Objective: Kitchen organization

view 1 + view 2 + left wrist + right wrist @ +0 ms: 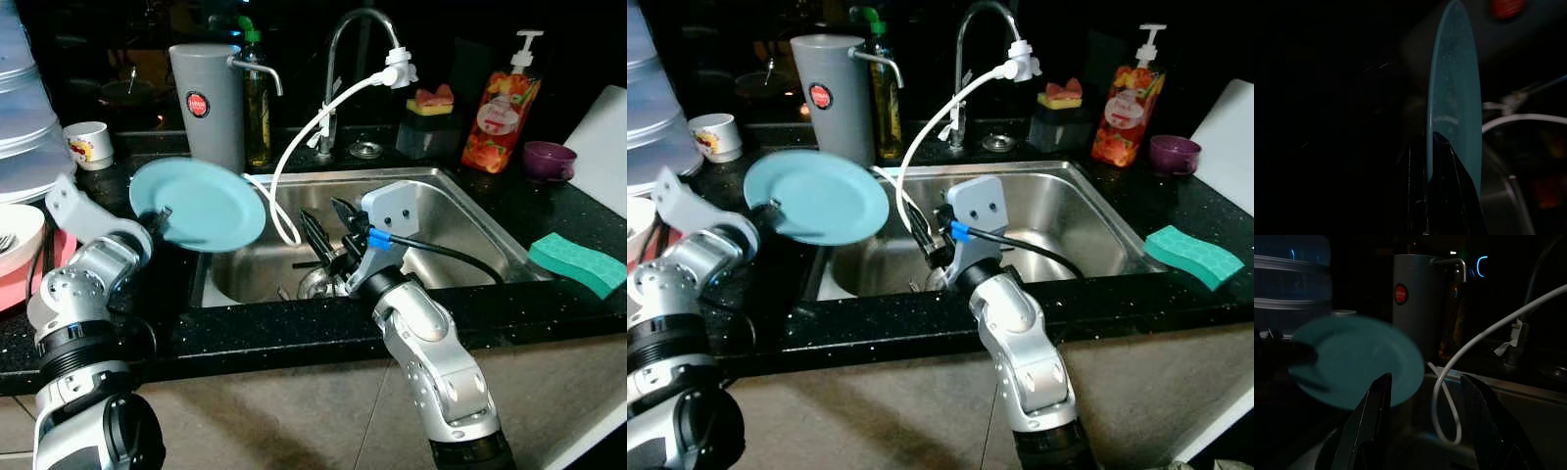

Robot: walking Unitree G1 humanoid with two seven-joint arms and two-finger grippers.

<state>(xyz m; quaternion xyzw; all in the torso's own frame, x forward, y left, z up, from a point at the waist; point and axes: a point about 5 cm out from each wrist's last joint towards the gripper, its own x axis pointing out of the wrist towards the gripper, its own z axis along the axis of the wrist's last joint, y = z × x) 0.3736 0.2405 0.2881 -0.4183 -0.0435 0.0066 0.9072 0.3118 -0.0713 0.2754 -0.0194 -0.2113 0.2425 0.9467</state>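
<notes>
A teal plate [199, 204] hangs in the air over the left rim of the steel sink [460, 211], held by its edge. My left gripper [157, 220] is shut on the plate's near rim; in the left wrist view the plate [1454, 117] stands edge-on between the black fingers [1449, 196]. My right gripper [328, 230] is over the sink's front left, open, with nothing between its fingers [1369, 418]; it looks toward the plate [1354, 360]. A steel drain strainer lies in the sink bottom under it.
A grey canister [209, 103], an oil bottle [257, 98], a tap [338, 69] with a white hose [294, 157], a soap bottle [502, 103], a purple cup [547, 159] and a white mug [88, 144] line the back. A green sponge [576, 262] lies right; bowls [20, 245] stand left.
</notes>
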